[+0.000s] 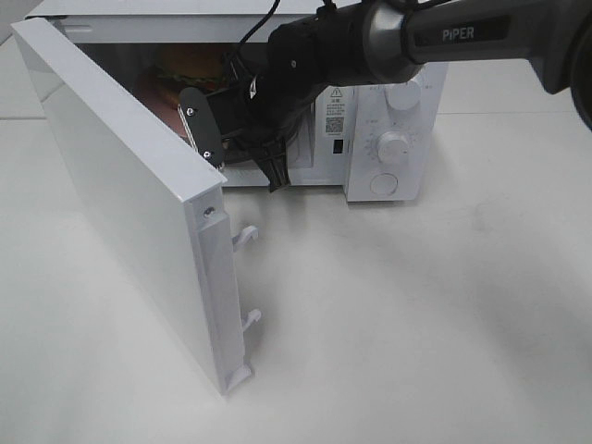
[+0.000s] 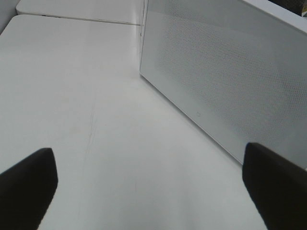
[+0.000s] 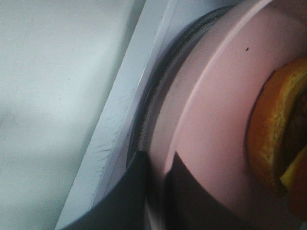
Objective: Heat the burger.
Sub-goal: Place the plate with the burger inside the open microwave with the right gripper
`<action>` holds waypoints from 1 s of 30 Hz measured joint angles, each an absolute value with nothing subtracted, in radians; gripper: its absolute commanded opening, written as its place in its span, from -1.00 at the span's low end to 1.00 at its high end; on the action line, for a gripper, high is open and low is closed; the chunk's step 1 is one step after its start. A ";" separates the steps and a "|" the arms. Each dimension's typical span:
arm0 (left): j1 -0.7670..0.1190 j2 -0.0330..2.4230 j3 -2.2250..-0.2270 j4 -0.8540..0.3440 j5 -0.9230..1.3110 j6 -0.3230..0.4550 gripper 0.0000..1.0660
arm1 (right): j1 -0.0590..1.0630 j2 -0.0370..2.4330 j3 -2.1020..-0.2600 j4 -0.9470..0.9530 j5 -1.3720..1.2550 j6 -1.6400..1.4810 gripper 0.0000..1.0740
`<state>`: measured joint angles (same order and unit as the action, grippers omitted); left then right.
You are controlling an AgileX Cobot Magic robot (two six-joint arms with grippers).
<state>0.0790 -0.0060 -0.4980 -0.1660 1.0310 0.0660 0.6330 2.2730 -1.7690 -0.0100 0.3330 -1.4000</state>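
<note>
Inside the open microwave, right pincer (image 3: 158, 160) clamps pink plate (image 3: 216, 96) under the burger (image 3: 276, 129); left pincer (image 2: 149, 155) gapes.

In the high view the burger (image 1: 190, 63) is mostly hidden behind the microwave door (image 1: 120, 185) and the right arm (image 1: 370, 42), and the warning label (image 1: 335, 111) is printed too small to be read. In the right wrist view the burger and the pink plate (image 3: 220, 120) are blurred and cut off by the edge. In the left wrist view only two cropped fingertips of the left tool (image 2: 153, 187) are shown.
</note>
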 measured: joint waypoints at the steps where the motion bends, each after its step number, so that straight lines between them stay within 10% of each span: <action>1: 0.079 -0.006 -0.498 -0.166 1.031 0.066 0.88 | 0.633 2.273 -1.769 -0.010 0.333 -1.400 -1.00; 30: 0.079 -0.006 -0.498 -0.139 1.032 0.066 0.88 | 0.633 2.422 -1.957 -0.035 0.379 -1.353 -1.00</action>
